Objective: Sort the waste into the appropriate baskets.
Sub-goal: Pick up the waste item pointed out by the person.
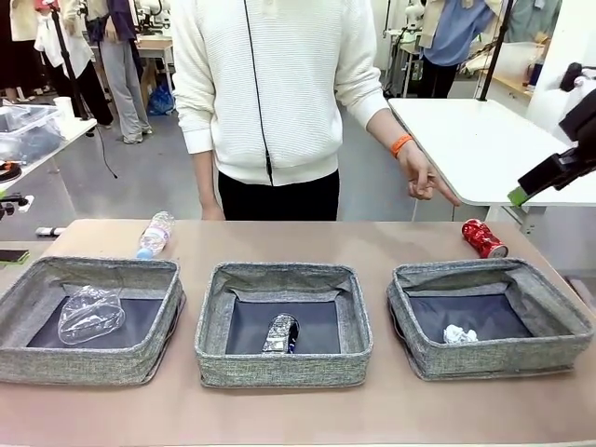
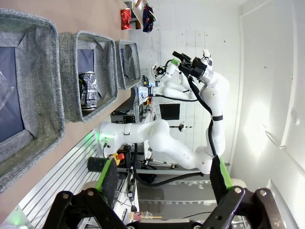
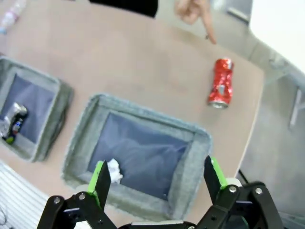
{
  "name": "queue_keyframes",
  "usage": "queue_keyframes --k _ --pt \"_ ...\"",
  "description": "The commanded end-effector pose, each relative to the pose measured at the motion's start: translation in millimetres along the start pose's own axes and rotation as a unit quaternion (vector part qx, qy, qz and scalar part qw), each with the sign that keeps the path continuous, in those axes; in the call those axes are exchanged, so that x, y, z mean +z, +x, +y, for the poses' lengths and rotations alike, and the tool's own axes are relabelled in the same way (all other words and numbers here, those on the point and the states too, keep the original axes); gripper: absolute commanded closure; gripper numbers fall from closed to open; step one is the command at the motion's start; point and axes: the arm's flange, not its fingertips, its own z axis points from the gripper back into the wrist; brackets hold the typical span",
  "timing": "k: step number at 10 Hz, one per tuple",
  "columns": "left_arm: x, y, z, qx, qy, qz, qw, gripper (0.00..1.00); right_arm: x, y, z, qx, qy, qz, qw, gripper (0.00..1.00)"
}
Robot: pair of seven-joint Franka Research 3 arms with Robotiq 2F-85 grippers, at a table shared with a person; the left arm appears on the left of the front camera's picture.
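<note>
Grey left basket [image 1: 93, 365] holds a crumpled plastic bag, clear. Middle basket [image 1: 279, 368] holds a dark can [image 1: 280, 333] lying flat. Right basket [image 1: 503, 358] holds a paper ball [image 1: 458, 333]. Dented red can [image 1: 483, 238] lies on the worktop [image 1: 279, 242] behind the right basket. Whole bottle [image 1: 155, 233] lies behind the left basket.

A brown table [image 1: 279, 414] runs across the foreground, and behind its far edge stands a person [image 1: 279, 140] in a white ribbed sweater [image 1: 312, 65] and dark trousers [image 1: 279, 197], with a thin black cord [image 1: 255, 93] hanging down the chest and an orange wristband [image 1: 401, 144] on one arm. At the picture's right is a white table [image 1: 494, 140], and at the left edge another pale table [image 1: 58, 140] carries a clear plastic tub [image 1: 23, 126] and a white cup [image 1: 63, 106]. Grey floor [image 1: 158, 177] shows between them.
</note>
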Motion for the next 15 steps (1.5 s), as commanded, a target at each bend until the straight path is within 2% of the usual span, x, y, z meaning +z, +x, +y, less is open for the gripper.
queue_keyframes --k 1,3,4,6,8,9,12,15 --pt "1 -2 -2 -0.001 0.0 0.0 1.0 0.0 -9 16 -26 -0.045 -0.035 0.017 0.998 0.0" --pt "1 -2 -2 -0.001 0.0 0.0 1.0 0.0 -59 54 -73 -0.086 -0.009 0.054 0.995 0.0" --pt "1 -2 -2 -0.001 0.0 0.0 1.0 0.0 -91 68 -97 -0.119 -0.014 0.082 0.989 0.0" --pt "1 -2 -2 -0.001 0.0 0.0 1.0 0.0 -158 78 -129 -0.161 -0.009 0.098 0.982 0.0" --pt "1 -2 -2 -0.001 0.0 0.0 1.0 0.0 -199 74 -146 -0.182 -0.034 0.095 0.978 0.0" --pt "1 -2 -2 -0.001 0.0 0.0 1.0 0.0 -217 68 -151 -0.185 -0.015 0.101 0.977 0.0" --pt "1 -2 -2 -0.001 0.0 0.0 1.0 0.0 -264 50 -160 -0.191 -0.019 0.111 0.975 0.0" --pt "1 -2 -2 -0.001 0.0 0.0 1.0 0.0 -290 40 -169 -0.191 -0.026 0.064 0.979 0.0"
